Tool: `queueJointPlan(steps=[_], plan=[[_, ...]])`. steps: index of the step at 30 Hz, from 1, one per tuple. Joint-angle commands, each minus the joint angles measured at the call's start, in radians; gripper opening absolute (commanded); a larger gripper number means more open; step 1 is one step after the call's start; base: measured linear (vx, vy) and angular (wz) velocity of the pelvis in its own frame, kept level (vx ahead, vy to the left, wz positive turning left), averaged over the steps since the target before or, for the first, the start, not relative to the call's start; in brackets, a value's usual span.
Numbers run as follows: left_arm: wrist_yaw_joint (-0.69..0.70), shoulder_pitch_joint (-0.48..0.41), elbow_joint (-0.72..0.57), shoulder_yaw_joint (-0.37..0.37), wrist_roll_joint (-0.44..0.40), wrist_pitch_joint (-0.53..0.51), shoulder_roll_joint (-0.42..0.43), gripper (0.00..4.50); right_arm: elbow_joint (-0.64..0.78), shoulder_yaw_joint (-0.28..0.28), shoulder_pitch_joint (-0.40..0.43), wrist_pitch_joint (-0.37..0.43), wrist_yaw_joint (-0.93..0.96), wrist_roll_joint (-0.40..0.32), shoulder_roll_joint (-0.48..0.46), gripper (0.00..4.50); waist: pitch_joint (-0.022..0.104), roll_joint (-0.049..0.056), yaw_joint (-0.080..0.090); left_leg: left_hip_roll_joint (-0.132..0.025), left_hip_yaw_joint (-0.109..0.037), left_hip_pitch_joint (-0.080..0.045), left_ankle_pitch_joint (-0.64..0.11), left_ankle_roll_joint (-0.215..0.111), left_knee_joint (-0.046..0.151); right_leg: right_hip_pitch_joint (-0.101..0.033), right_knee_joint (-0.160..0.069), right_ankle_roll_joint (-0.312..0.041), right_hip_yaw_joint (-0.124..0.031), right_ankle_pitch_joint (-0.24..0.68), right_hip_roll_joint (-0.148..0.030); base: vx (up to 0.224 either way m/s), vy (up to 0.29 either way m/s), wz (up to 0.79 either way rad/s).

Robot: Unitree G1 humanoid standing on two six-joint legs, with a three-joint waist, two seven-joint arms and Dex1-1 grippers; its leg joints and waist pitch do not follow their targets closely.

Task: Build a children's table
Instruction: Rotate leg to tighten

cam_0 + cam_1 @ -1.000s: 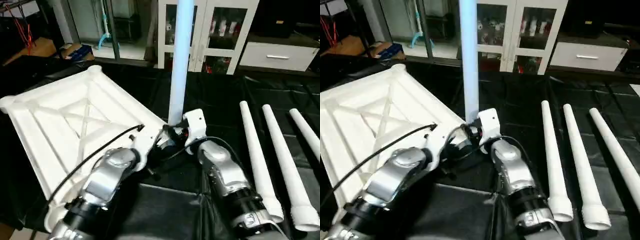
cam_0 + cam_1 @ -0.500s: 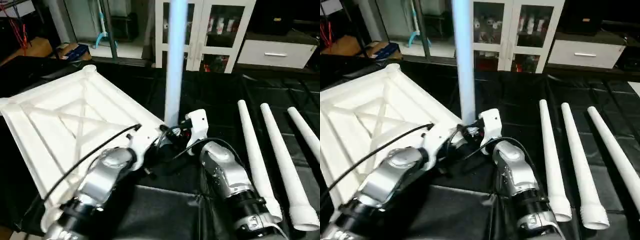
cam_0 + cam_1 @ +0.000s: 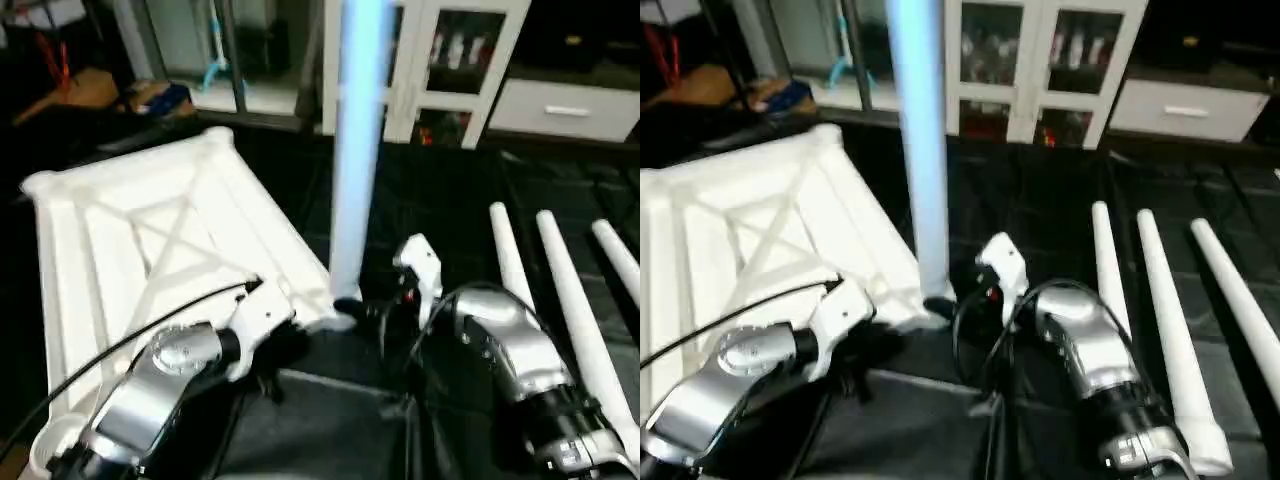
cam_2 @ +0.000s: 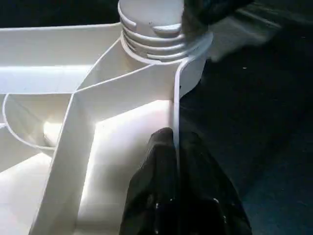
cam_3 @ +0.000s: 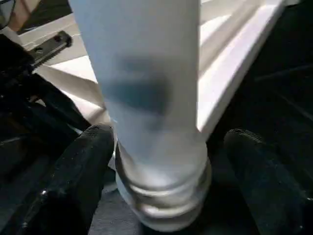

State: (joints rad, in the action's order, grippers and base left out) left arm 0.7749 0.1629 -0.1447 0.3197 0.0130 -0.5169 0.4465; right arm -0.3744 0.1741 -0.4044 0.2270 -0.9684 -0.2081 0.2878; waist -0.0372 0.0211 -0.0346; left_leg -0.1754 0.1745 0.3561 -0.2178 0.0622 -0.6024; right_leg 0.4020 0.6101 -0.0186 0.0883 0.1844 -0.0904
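The upright leg (image 3: 357,150), probably light, stiff and slick, stands in the upturned table top's (image 3: 150,240) near corner socket; the left claw (image 4: 178,186) pinches the rim wall, the right claw (image 5: 161,196) straddles the threaded base, fingers apart.

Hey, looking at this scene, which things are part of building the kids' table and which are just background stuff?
Part of the job:
- table top, lying underside up
- upright leg standing in its corner socket
- three spare legs lying on the black mat

Just lying about:
- glass-door cabinet
- white drawer unit
- cardboard box on the floor
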Motion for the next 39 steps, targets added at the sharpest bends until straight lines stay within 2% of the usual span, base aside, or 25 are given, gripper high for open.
queueJointPlan(steps=[1, 4, 9, 13, 15, 24, 26, 29, 31, 32, 33, 34, 35, 37, 38, 39], plan=[[0.024, -0.010, -0.029, 0.023, 0.036, 0.017, -0.005, 0.00, -0.002, -0.001, -0.002, -0.011, -0.004, -0.002, 0.004, 3.89, 0.048, -0.009, 0.000, -0.054, -0.014, 0.001, -0.151, -0.077, 0.074, -0.047, -0.076, -0.213, -0.057, 0.239, -0.058, 0.000, 0.000, 0.00], [0.033, -0.014, -0.039, 0.023, 0.042, 0.016, 0.004, 0.00, 0.000, -0.004, -0.003, -0.009, -0.015, -0.019, 0.004, 3.73, 0.049, -0.005, 0.001, -0.053, -0.016, 0.004, -0.139, -0.076, 0.073, -0.050, -0.072, -0.214, -0.056, 0.212, -0.057, 0.000, 0.000, 0.00], [0.043, -0.010, -0.037, 0.023, 0.038, 0.017, 0.004, 0.00, 0.017, -0.010, 0.004, 0.007, -0.047, -0.042, 0.001, 3.30, 0.052, -0.005, 0.001, -0.053, -0.016, 0.004, -0.111, -0.090, 0.071, -0.053, -0.066, -0.232, -0.056, 0.154, -0.056, 0.000, 0.000, 0.00], [0.047, -0.006, -0.033, 0.023, 0.039, 0.017, 0.006, 0.00, 0.022, -0.011, 0.008, 0.016, -0.057, -0.048, 0.000, 3.08, 0.051, -0.007, 0.000, -0.053, -0.015, 0.004, -0.123, -0.088, 0.071, -0.053, -0.069, -0.232, -0.056, 0.171, -0.056, 0.000, 0.000, 0.00], [0.047, -0.005, -0.033, 0.024, 0.041, 0.016, 0.008, 0.00, 0.026, -0.010, 0.011, 0.022, -0.065, -0.054, 0.001, 2.75, 0.051, -0.006, -0.001, -0.053, -0.015, 0.004, -0.126, -0.086, 0.071, -0.052, -0.070, -0.229, -0.056, 0.180, -0.057, 0.000, 0.000, 0.00], [0.049, -0.003, -0.031, 0.024, 0.043, 0.010, 0.009, 0.00, 0.023, -0.014, 0.009, 0.028, -0.048, -0.059, -0.008, 2.34, 0.052, -0.008, -0.001, -0.052, -0.015, 0.005, -0.111, -0.086, 0.070, -0.054, -0.067, -0.229, -0.056, 0.165, -0.056, 0.000, 0.000, 0.00], [0.037, 0.000, -0.025, 0.018, 0.040, 0.003, 0.002, 0.00, -0.014, -0.024, -0.005, 0.003, 0.033, -0.022, -0.031, 2.34, 0.051, -0.006, 0.001, -0.052, -0.014, 0.005, -0.118, -0.082, 0.070, -0.051, -0.069, -0.226, -0.056, 0.184, -0.058, 0.000, 0.000, 0.00], [-0.018, 0.032, 0.021, 0.012, 0.013, -0.021, -0.030, 0.00, -0.079, -0.042, -0.028, -0.023, 0.173, 0.030, -0.072, 2.28, 0.049, -0.009, 0.006, -0.050, -0.016, 0.006, -0.149, -0.062, 0.073, -0.053, -0.075, -0.210, -0.054, 0.241, -0.058, 0.000, 0.000, 0.00], [-0.049, 0.049, 0.045, 0.007, 0.000, -0.035, -0.049, 0.00, -0.098, -0.049, -0.033, -0.025, 0.229, 0.045, -0.089, 2.21, 0.045, -0.007, 0.011, -0.049, -0.017, 0.003, -0.177, -0.044, 0.077, -0.048, -0.081, -0.193, -0.055, 0.292, -0.057, 0.000, 0.000, 0.00], [-0.099, 0.075, 0.083, -0.003, -0.018, -0.048, -0.078, 0.00, -0.123, -0.058, -0.041, -0.032, 0.309, 0.068, -0.112, 2.19, 0.046, -0.009, 0.013, -0.048, -0.019, 0.003, -0.187, -0.033, 0.077, -0.051, -0.083, -0.181, -0.054, 0.316, -0.058, 0.000, 0.000, 0.00], [-0.182, 0.118, 0.141, -0.024, -0.039, -0.070, -0.131, 0.00, -0.163, -0.077, -0.055, -0.028, 0.445, 0.097, -0.149, 2.16, 0.043, -0.007, 0.016, -0.047, -0.017, -0.001, -0.202, -0.023, 0.078, -0.043, -0.089, -0.172, -0.055, 0.341, -0.057, 0.000, 0.000, 0.00], [-0.209, 0.135, 0.162, -0.032, -0.042, -0.079, -0.153, 0.00, -0.179, -0.085, -0.060, -0.021, 0.500, 0.105, -0.166, 2.13, 0.041, -0.008, 0.019, -0.046, -0.017, -0.003, -0.213, -0.015, 0.079, -0.042, -0.091, -0.166, -0.055, 0.360, -0.056, 0.000, 0.000, 0.00], [-0.238, 0.155, 0.187, -0.040, -0.042, -0.091, -0.182, 0.00, -0.189, -0.089, -0.059, -0.022, 0.562, 0.120, -0.189, 2.10, 0.045, -0.009, 0.021, -0.044, -0.021, -0.001, -0.219, -0.005, 0.079, -0.047, -0.091, -0.156, -0.053, 0.377, -0.058, 0.000, 0.000, 0.00], [-0.265, 0.177, 0.212, -0.048, -0.042, -0.099, -0.210, 0.00, -0.196, -0.090, -0.058, -0.023, 0.612, 0.131, -0.213, 2.08, 0.045, -0.009, 0.021, -0.044, -0.020, -0.002, -0.218, -0.001, 0.079, -0.042, -0.095, -0.148, -0.055, 0.376, -0.060, 0.000, 0.000, 0.00], [-0.294, 0.207, 0.251, -0.052, -0.044, -0.101, -0.246, 0.00, -0.187, -0.093, -0.048, -0.014, 0.650, 0.126, -0.264, 2.08, 0.046, -0.011, 0.025, -0.044, -0.021, 0.002, -0.217, -0.010, 0.079, -0.047, -0.093, -0.146, -0.055, 0.362, -0.059, 0.000, 0.000, 0.00], [-0.302, 0.217, 0.263, -0.051, -0.044, -0.102, -0.256, 0.00, -0.184, -0.088, -0.045, -0.015, 0.654, 0.126, -0.279, 2.06, 0.048, -0.006, 0.025, -0.043, -0.020, 0.000, -0.215, -0.013, 0.078, -0.044, -0.094, -0.147, -0.055, 0.346, -0.058, 0.000, 0.000, 0.00]])
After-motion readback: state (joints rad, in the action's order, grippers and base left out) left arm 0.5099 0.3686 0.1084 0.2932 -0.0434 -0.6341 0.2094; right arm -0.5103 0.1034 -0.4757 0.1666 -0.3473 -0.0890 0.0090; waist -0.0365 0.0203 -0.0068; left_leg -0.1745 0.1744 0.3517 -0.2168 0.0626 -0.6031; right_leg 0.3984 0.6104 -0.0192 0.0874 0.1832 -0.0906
